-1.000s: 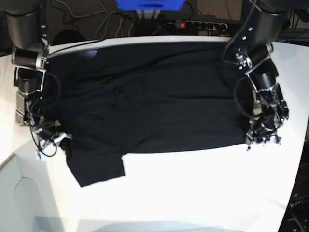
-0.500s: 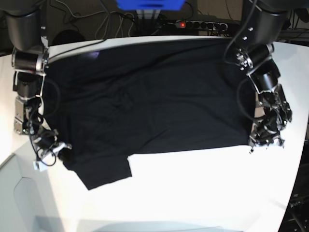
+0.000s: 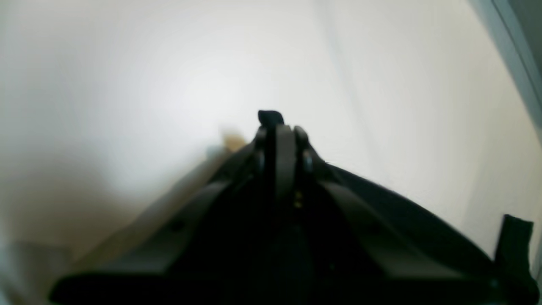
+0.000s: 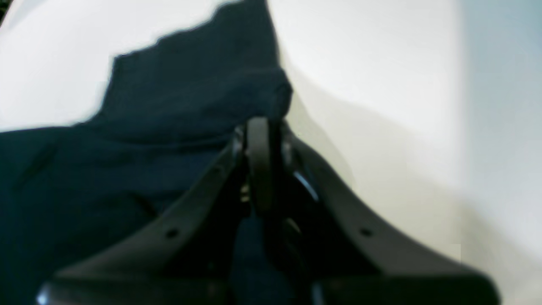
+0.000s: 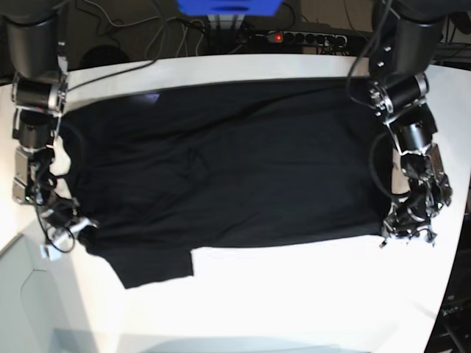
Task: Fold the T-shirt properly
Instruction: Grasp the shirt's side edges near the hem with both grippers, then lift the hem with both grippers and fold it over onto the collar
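The black T-shirt (image 5: 228, 169) lies spread, plain side up, on the white table (image 5: 294, 294), with one sleeve (image 5: 151, 268) pointing to the front left. My left gripper (image 5: 403, 229) is at the shirt's front right corner. In the left wrist view it (image 3: 279, 131) is shut, with a small tip of black cloth (image 3: 270, 115) showing past the fingers. My right gripper (image 5: 73, 229) is at the shirt's left edge. In the right wrist view it (image 4: 259, 127) is shut on a bunched fold of the shirt (image 4: 169, 106).
A power strip (image 5: 309, 37) with a red light, cables and a blue object (image 5: 228, 6) lie behind the table. The table's front left edge (image 5: 22, 243) drops off to a grey floor. White table surface shows in front of the shirt.
Both grippers have moved toward the front of the table, dragging the shirt with them. The shirt's far edge has slid off the back rim, and a white strip of table now shows behind it.
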### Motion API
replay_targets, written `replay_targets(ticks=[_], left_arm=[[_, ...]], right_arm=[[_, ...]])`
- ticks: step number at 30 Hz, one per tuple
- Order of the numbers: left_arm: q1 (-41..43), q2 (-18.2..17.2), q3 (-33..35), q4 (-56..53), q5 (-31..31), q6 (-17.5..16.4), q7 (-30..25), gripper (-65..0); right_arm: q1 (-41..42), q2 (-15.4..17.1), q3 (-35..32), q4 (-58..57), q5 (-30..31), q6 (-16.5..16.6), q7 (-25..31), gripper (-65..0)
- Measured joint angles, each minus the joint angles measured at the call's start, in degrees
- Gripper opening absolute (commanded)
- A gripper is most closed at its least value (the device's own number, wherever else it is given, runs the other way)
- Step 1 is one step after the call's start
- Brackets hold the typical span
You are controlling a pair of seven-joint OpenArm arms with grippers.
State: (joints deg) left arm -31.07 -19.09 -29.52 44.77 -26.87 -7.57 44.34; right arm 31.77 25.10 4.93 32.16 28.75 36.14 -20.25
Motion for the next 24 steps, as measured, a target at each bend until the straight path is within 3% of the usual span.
replay_targets(ticks=[6, 12, 24], left_arm=[[8.9, 0.2, 0.5, 15.9, -0.4, -0.5, 1.1, -65.0], [14.4, 0.7, 0.7, 24.7, -0.8, -0.8, 1.1, -65.0], [21.3, 0.2, 0.3, 30.2, -0.7, -0.7, 0.5, -65.0]], right_arm=[[-3.1, 1.0, 7.4, 0.0, 0.1, 0.0, -0.6, -65.0], [-4.4, 1.8, 7.8, 1.7, 0.0, 0.1, -0.9, -65.0], [-17.6, -1.2, 15.1, 34.8, 0.1, 0.2, -15.0, -65.0]])
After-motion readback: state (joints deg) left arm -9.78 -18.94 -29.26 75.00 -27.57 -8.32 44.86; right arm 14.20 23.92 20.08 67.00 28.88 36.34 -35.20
